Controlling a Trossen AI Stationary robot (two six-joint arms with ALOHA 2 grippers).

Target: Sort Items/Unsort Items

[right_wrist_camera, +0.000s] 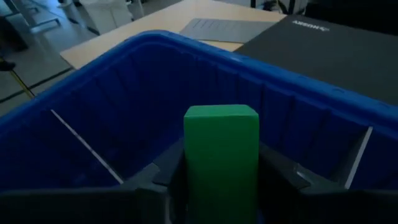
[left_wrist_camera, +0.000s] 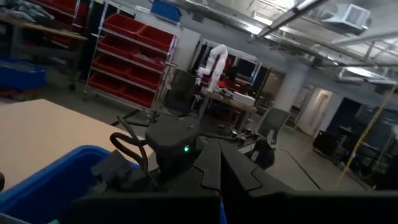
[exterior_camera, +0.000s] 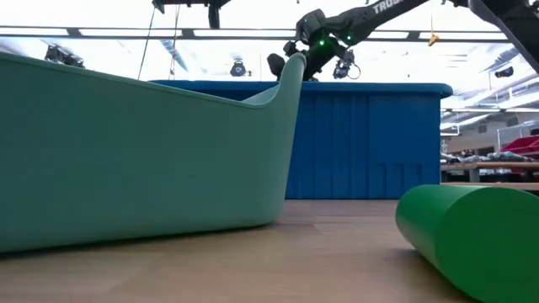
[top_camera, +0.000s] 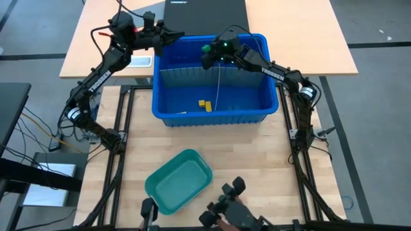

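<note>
The right gripper [right_wrist_camera: 221, 180] was closed on a green block [right_wrist_camera: 221, 155], its two dark fingers [right_wrist_camera: 283, 171] pressing the block's opposite side faces so that the upper half stood clear above them. In the high view that gripper [top_camera: 210, 54] hung over the blue bin [top_camera: 212, 115], just inside the bin's far wall and toward its middle. Below it, a thin pale divider [top_camera: 218, 86] ran across the bin's floor, and two small yellow blocks [top_camera: 204, 104] lay near the bin's front wall, close beside the divider.

The left gripper [top_camera: 166, 37] was shut on nothing visible and waited just outside the bin's far left corner. A teal tray [top_camera: 180, 181] sat on the wooden table [top_camera: 270, 173] well in front of the bin, with no blocks visible in it.

The block looked like hard, smooth plastic: light, rigid and unlikely to deform or break. Its flat parallel sides suited a pinch across the narrow width, near mid-height, as here. The slick faces could let it twist or slip if gripped near an edge. Dropped from this height, it would probably bounce and might skip across the divider.
</note>
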